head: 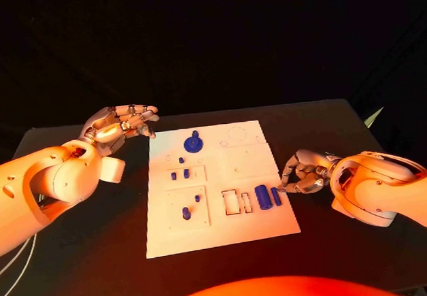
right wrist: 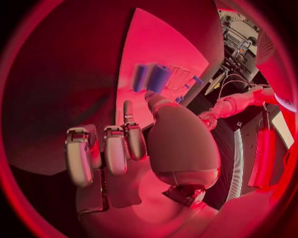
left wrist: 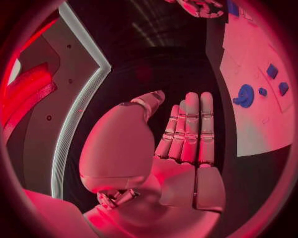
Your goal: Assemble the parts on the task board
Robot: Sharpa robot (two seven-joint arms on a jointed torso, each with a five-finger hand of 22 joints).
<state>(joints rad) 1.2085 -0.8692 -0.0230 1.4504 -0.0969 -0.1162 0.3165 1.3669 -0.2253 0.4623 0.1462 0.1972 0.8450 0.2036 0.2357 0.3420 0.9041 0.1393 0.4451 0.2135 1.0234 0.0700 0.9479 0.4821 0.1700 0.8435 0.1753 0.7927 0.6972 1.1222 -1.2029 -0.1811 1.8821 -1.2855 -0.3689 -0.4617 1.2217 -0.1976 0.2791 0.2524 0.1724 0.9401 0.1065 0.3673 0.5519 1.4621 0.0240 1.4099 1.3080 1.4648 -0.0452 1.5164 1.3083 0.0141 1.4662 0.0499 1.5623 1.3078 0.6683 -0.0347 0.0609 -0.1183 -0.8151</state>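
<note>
Tabletop [head: 104,265]: black, carrying a white task board [head: 258,223] in its middle, the long sides running from the near edge toward the far edge.
Parts: small blue pieces on the board. A round blue part [head: 193,144] sits near the board's far edge. Small blue pegs [head: 186,172] stand in the middle left. One more small part [head: 187,212] lies near the left near corner. Two long blue bars [head: 263,196] lie side by side toward the board's right edge, beside two empty outlined slots [head: 231,201].
Left robot hand [head: 125,122]: off the board, just past its far left corner, fingers slightly curled and together, holding nothing.
Right robot hand [head: 302,172]: just beside the board's right edge, close to the long bars, fingers partly curled and apart, holding nothing.
</note>
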